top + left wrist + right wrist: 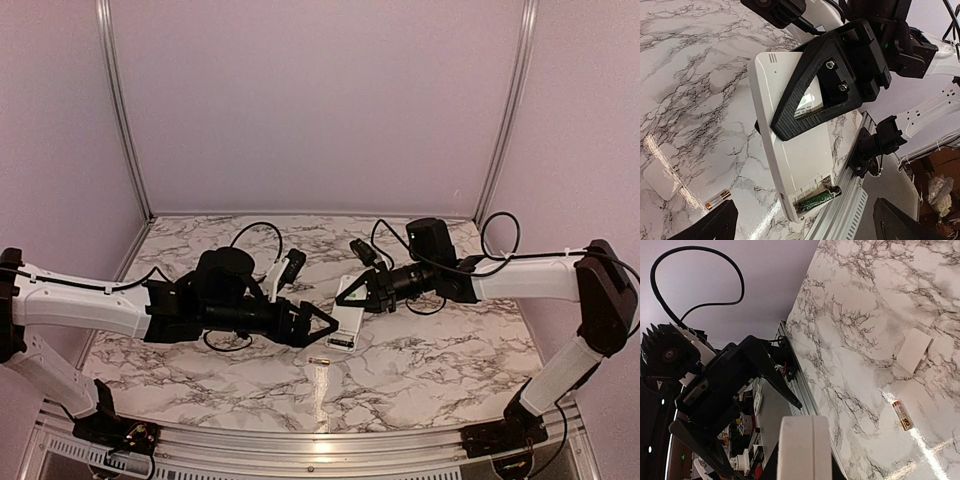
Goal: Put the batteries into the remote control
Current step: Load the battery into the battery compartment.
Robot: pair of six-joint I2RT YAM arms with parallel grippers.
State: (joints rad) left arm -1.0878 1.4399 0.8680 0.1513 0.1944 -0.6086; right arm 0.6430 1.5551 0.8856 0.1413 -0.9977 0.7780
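Two hands face-to-face | left hand (318, 326) released | right hand (354, 296) grasping remote control (346, 322)

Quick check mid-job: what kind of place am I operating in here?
Likely a lab robot test cell, not a home: a marble-patterned tabletop boxed in by plain lilac panels on aluminium frame posts.

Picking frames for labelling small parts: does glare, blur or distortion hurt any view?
Top external: frame posts bow from lens distortion, and the loose battery is tiny beside a glare streak. Left wrist: glare streaks the marble by the white cover piece. Right wrist: the remote control up close looks soft; glare lower right.
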